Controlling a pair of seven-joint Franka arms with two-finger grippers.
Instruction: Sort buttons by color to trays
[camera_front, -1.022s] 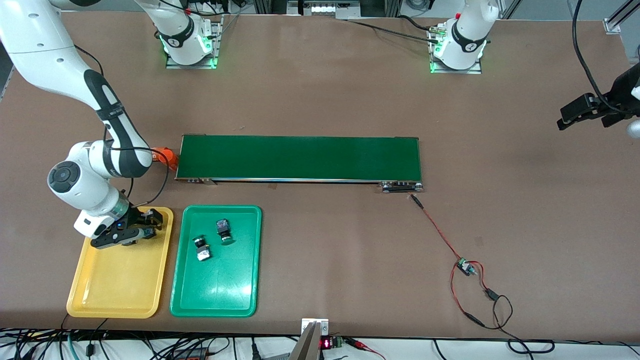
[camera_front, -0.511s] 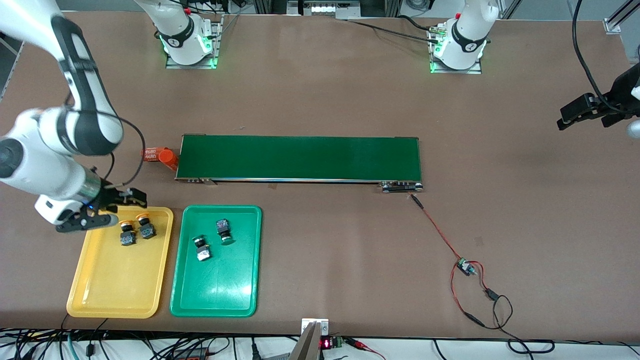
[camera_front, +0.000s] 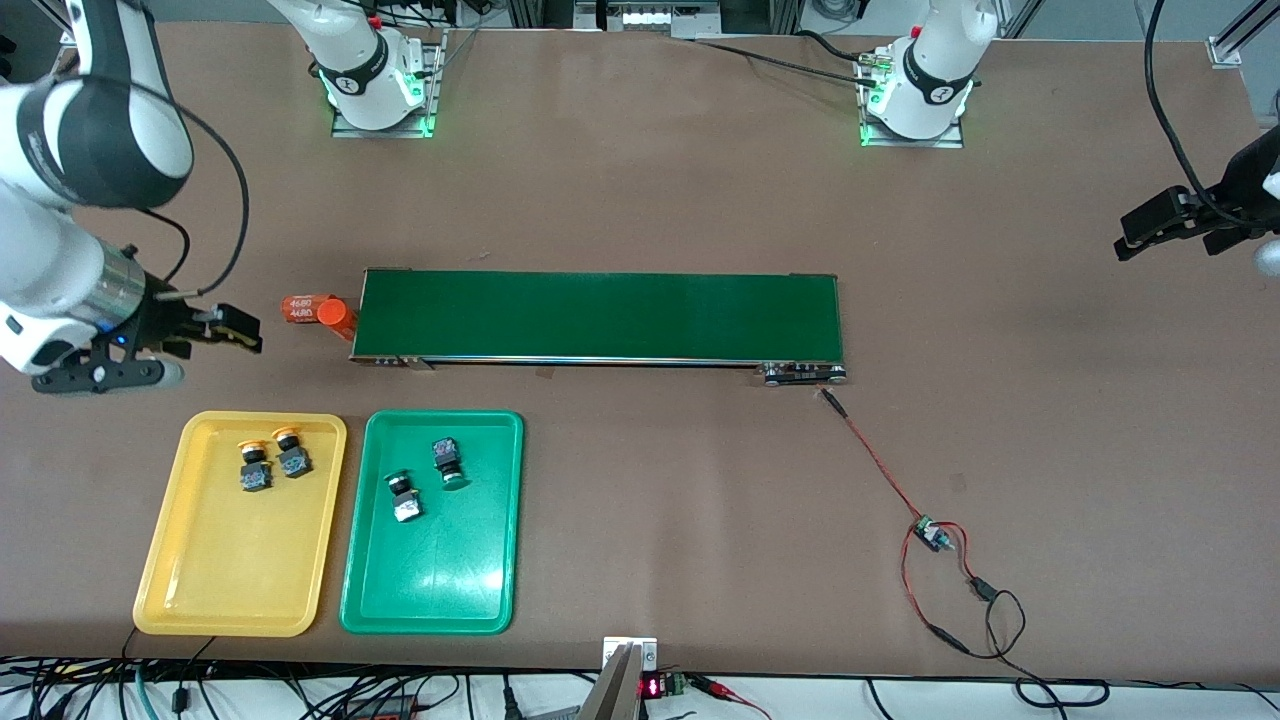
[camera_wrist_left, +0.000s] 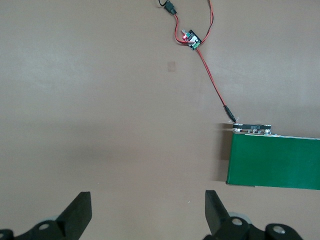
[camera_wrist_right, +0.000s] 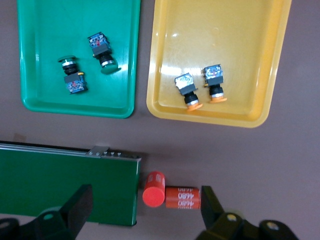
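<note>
Two yellow-capped buttons lie side by side in the yellow tray, at the end farthest from the front camera. They also show in the right wrist view as buttons in the yellow tray. Two green-capped buttons lie in the green tray, also seen as buttons in the green tray. My right gripper hangs open and empty, high over the table by the orange cylinders. My left gripper waits open over bare table at the left arm's end.
A long dark-green conveyor belt crosses the middle of the table. Two orange cylinders with white print lie at its end toward the right arm. A red wire with a small board trails from its other end.
My right gripper opened over the yellow tray, left a yellow button beside the other one, then rose and drew back toward the conveyor's end. The left arm has not moved.
</note>
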